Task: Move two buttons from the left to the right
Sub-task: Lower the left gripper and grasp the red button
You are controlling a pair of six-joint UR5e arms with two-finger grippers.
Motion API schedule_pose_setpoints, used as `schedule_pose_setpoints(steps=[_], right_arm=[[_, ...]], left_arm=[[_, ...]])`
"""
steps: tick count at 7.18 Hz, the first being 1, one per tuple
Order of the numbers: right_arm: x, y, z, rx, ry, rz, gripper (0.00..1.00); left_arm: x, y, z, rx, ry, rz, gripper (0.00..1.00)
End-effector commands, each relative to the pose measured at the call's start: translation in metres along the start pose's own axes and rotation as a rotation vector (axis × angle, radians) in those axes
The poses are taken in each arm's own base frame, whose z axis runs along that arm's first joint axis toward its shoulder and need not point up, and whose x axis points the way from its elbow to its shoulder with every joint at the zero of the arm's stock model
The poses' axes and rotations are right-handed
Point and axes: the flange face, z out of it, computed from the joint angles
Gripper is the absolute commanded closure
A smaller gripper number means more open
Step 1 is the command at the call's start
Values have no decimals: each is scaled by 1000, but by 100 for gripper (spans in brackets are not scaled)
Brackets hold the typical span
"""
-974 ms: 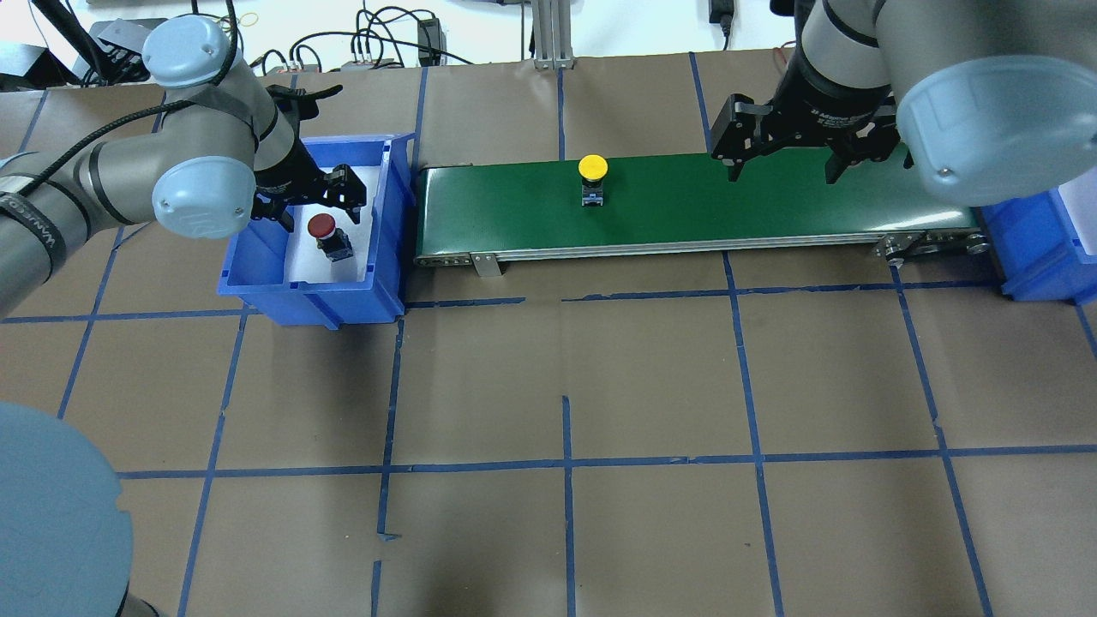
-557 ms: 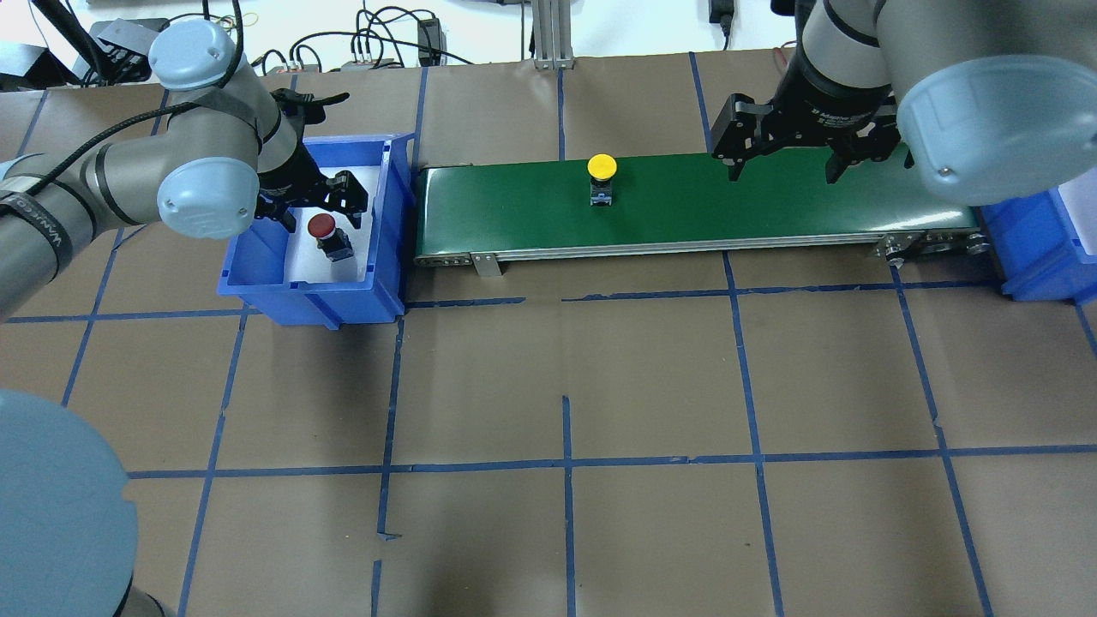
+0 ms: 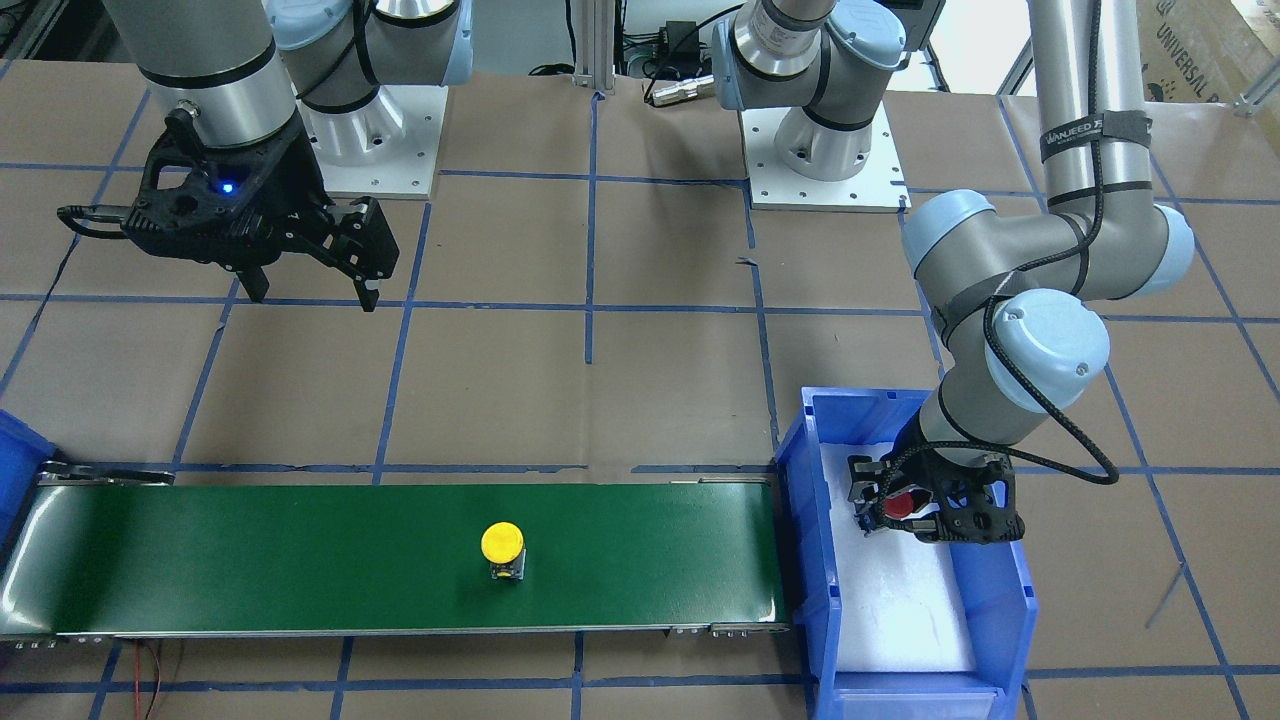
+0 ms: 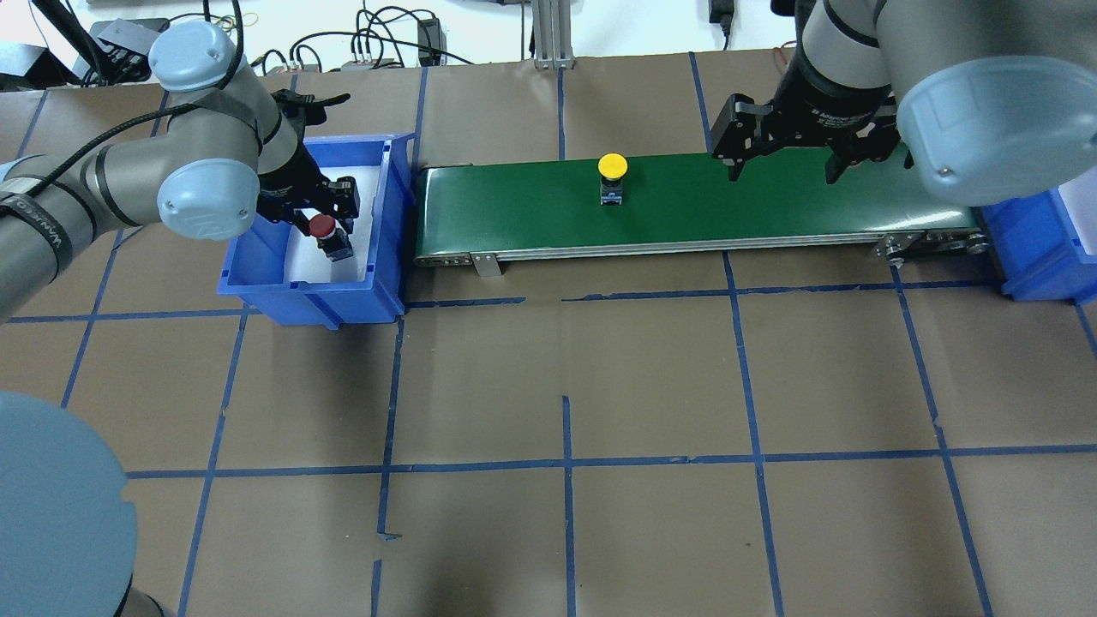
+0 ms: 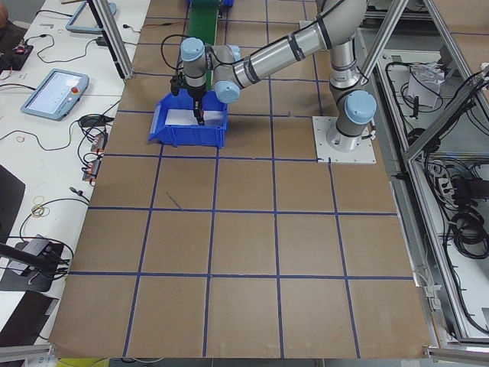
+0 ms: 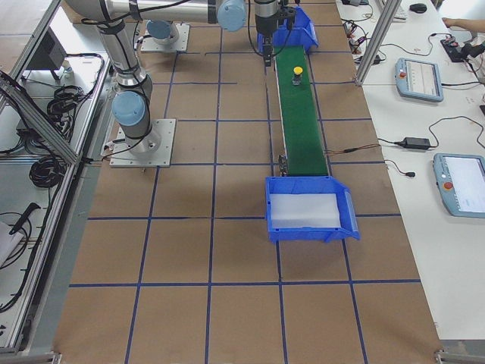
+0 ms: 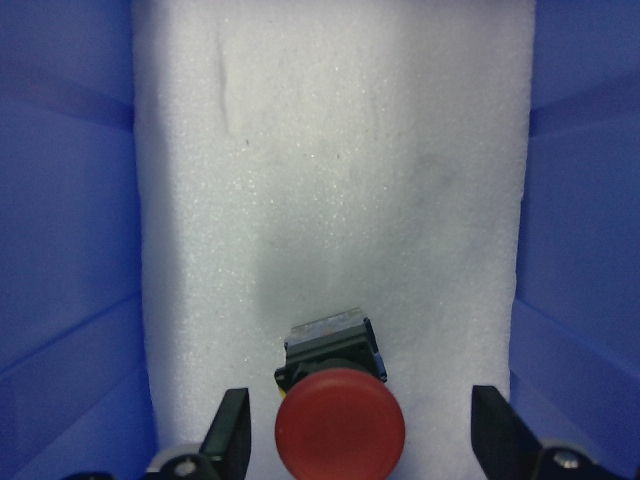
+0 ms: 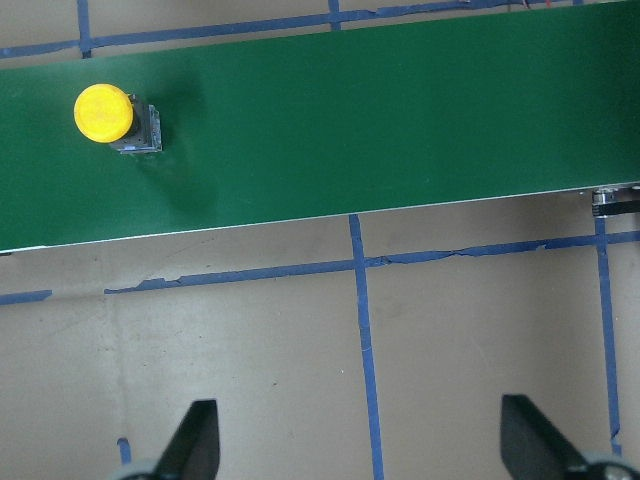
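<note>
Yellow button (image 4: pixel 612 165) is travelling further along the green belt (image 4: pixel 771 206) toward 3 o'clock than a second ago. Overhead, it is now sitting at about 12 o'clock of the desk (image 4: pixel 566 386), short of the right hand.

Red button (image 7: pixel 340 435) is not shifting. It is resting in the blue bin (image 4: pixel 390 223) at 10 o'clock, on white foam (image 7: pixel 330 200), cap facing the wrist camera, black body behind it.

Left hand (image 4: pixel 319 210) is sitting about as low in the bin as before, down around the red one. In the wrist view its fingers are flanking the cap at 3 and 9 o'clock with a gap showing each side, so it is spread and gripping nothing yet. This straddle is reading as set-up for a pinch across the button.

Right hand (image 4: pixel 782 170) is keeping its post at 1 o'clock above the belt's far stretch, fingers wide, nothing between them. It is likely waiting downstream so the belt is bringing the yellow one to it.

Second blue bin (image 4: pixel 1033 257) is sitting at 3 o'clock past the belt's end, probably serving as the drop point.
</note>
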Motion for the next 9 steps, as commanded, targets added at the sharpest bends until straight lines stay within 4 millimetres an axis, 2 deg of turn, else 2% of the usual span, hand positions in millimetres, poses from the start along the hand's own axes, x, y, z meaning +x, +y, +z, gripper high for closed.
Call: schedule_pose_setpoints(steps=[1,2,4,5,6,7,8,9], right_arm=[[0,0,0,2,2,0,0],[-1,0,0,2,1,-1,0],[-1,0,0,2,1,-3,0],[0,0,0,2,3,-3,0],[0,0,0,2,3,-3,0],[0,0,0,2,3,-3,0],[-1,0,1,0,2,-1,0],[0,0,0,0,3,-1,0]], left_arm=[[-3,-4,-20,34,-20,-1,99],[-8,-8,-38,46,-22,-8,99],[-9,-11,-112,25,-16,-46,99],[0,-9,-144,13,-3,-98,99],[29,-5,-170,29,2,-106,99],[69,0,-175,40,6,-131,99],[98,-1,-165,41,15,-178,99],[106,-12,-146,51,20,-178,99]])
